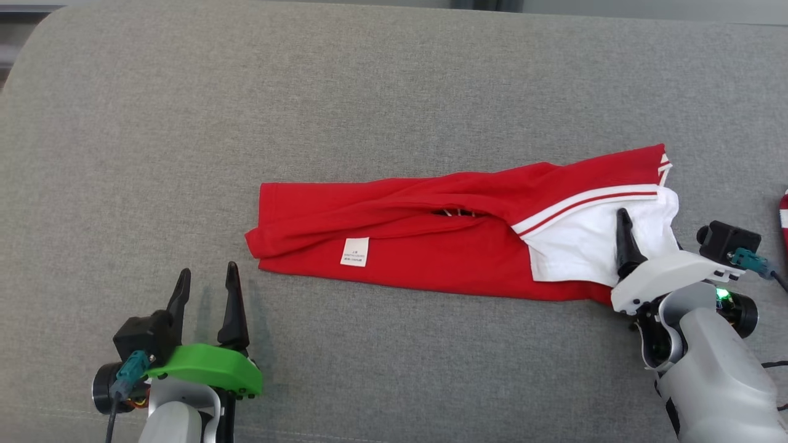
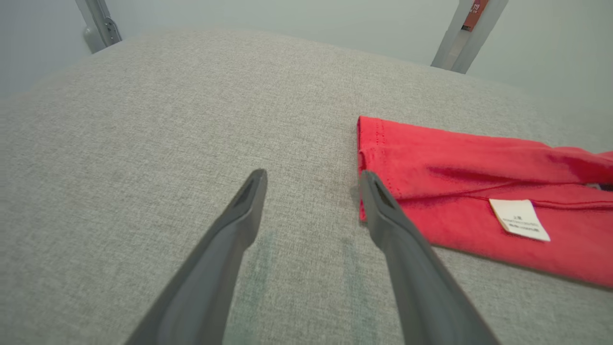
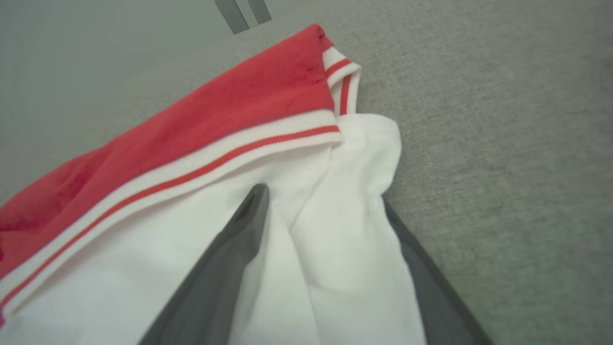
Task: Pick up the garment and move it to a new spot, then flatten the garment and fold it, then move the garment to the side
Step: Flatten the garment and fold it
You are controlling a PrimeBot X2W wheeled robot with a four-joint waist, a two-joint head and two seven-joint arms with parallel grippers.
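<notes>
Right gripper (image 3: 323, 195): fingers spread wide, not clamped. A bunched fold of white cloth sat between them. One finger (image 3: 230, 258) lay on top of the white cloth. The other ran along the fold's outer edge, partly covered by it. No pinch was seen, so I recorded it as open around the fold.

The fold belonged to the white panel (image 1: 578, 246) at the right end of the garment (image 1: 431, 258). A white ribbed trim (image 1: 585, 206) with a thin red stripe bordered the panel on its far side. The rest of the garment was red, folded into a long band. It lay flat on the grey cushion (image 1: 369, 92), from about the middle out toward the robot's right. A small white label (image 1: 355, 252) showed on the near red layer, toward the left end. A narrow slit gaped near the band's middle.

Left gripper (image 1: 208, 269): fingers apart, nothing between them, over bare cushion, with a green mount (image 1: 209, 369) behind them. It stood near the garment's left near corner but apart from it. In the left wrist view one fingertip overlapped the hemmed red edge, while the head view showed a gap.

A red-and-white striped scrap (image 1: 784, 215) sat at the right edge, too little in view to identify.
</notes>
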